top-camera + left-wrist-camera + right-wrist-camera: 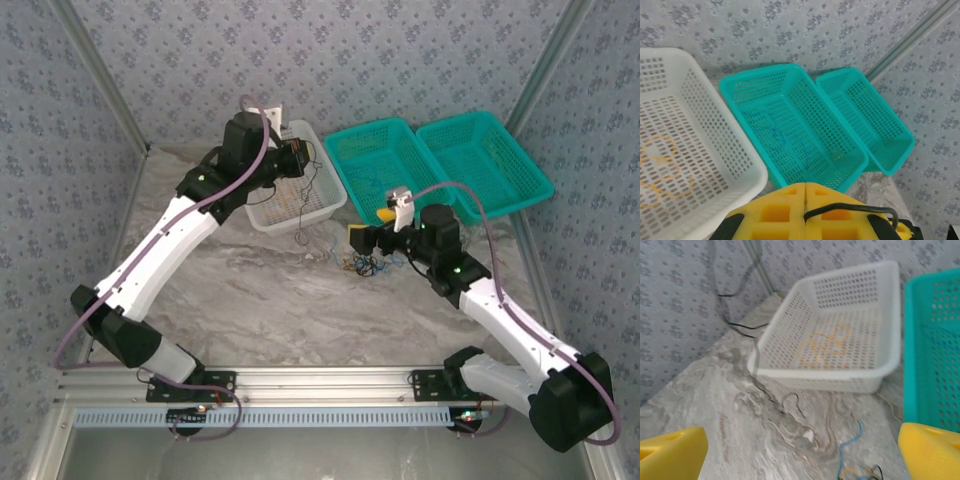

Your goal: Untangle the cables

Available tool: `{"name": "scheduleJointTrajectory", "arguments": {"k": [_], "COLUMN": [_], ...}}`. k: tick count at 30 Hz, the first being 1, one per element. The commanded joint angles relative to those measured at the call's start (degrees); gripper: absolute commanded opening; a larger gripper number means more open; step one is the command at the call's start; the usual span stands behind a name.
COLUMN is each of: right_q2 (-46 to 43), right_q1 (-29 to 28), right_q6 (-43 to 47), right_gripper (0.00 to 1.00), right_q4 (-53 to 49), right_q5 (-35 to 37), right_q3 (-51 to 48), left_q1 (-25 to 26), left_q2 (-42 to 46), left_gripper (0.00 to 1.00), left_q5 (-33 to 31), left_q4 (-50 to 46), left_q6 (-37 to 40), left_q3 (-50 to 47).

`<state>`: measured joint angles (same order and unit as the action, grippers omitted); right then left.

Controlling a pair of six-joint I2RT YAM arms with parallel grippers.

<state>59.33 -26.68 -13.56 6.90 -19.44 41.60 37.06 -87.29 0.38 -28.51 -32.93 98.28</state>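
My left gripper (297,152) hovers over the white basket (262,215), shut on a thin black cable (855,207) pinched between its yellow fingers (775,210). That black cable (305,215) hangs down past the basket's front rim, and its end (790,401) rests on the table. The remaining cables (365,265), a small blue, yellow and black clump, lie on the marble table just in front of my right gripper (368,228). The right gripper (802,440) is open and holds nothing, with the clump (860,471) low between its fingers.
A yellow-orange wire (825,347) lies in the white basket (890,315). Two teal baskets (385,160) (485,160) stand side by side at the back right, and a blue wire (772,135) lies in the nearer one (745,82). Patterned walls enclose the table.
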Motion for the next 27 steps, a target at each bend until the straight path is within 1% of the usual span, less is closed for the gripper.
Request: {"name": "scheduleJointTrajectory", "arguments": {"k": [1,5,9,15,17,20,23,25,27], "right_q2": [2.3,6.3,9.8,15.4,17.6,21.1,23.1,23.7,24.6], "right_q1": [-0.4,-1.3,-2.5,-3.9,-3.9,-4.4,-5.1,-5.2,-5.3], "right_q6": [-3.0,-6.0,-6.3,-5.7,-5.6,-4.0,-4.3,-4.6,-4.3], "right_gripper": [1.0,1.0,1.0,0.99,0.96,0.93,0.86,0.8,0.75], "right_q4": [9.0,15.3,19.0,23.1,24.0,22.3,24.0,25.4,24.4], "right_q5": [-3.5,-4.1,1.5,5.7,5.4,6.0,10.6,11.2,10.6], "right_q3": [2.5,3.4,4.2,5.8,7.1,10.0,9.6,9.3,10.3], "left_q1": [1.1,2.1,2.5,2.7,2.8,2.8,2.8,2.8,2.8], "left_q2": [-1.4,-3.7,-5.2,-6.3,-6.5,-6.7,-6.5,-6.4,-6.4], "left_gripper": [0.0,0.0,0.0,0.0,0.0,0.0,0.0,0.0,0.0], "left_q5": [2.8,4.7,7.4,9.4,9.9,10.4,10.3,10.1,10.1], "left_q4": [1.4,1.9,3.8,4.4,4.5,4.7,4.7,4.5,4.5], "left_q6": [-1.5,-2.8,-4.3,-5.5,-5.8,-6.1,-6.0,-5.9,-5.8], "left_q3": [3.6,5.2,5.5,6.1,6.2,6.2,6.1,6.0,6.0]}}
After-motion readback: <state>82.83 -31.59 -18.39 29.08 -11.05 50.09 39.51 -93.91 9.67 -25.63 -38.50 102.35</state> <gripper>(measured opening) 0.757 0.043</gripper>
